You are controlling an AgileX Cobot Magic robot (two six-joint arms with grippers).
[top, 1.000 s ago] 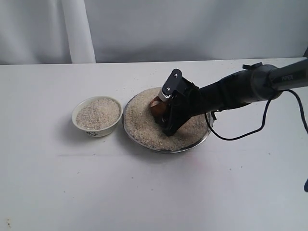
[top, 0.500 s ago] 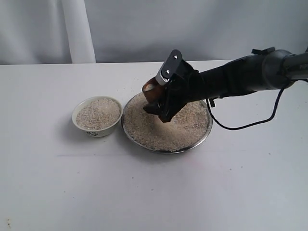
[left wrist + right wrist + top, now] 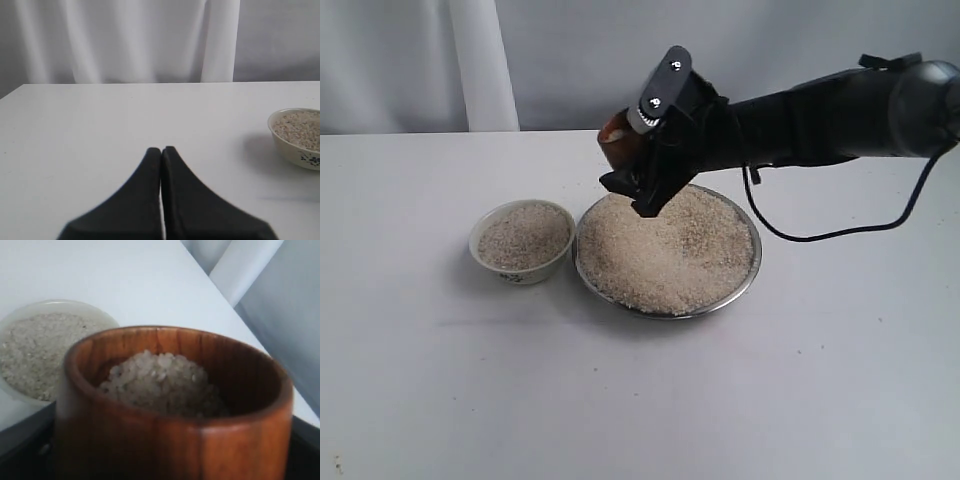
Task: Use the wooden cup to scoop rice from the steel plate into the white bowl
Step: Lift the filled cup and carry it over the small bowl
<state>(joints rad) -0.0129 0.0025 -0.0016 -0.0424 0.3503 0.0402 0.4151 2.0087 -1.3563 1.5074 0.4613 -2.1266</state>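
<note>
The wooden cup (image 3: 616, 135) holds rice (image 3: 160, 380) above the steel plate (image 3: 746, 284).

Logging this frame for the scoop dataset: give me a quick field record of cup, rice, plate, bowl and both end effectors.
cup: in the air near the plate's far-left side in the exterior view, roughly upright, holding rice
right end effector: shut on cup
left end effector: shut, empty, over bare table
plate: heaped with rice
bowl: close beside plate, nearly full of rice
pour: not yet done; cup not over bowl
</note>
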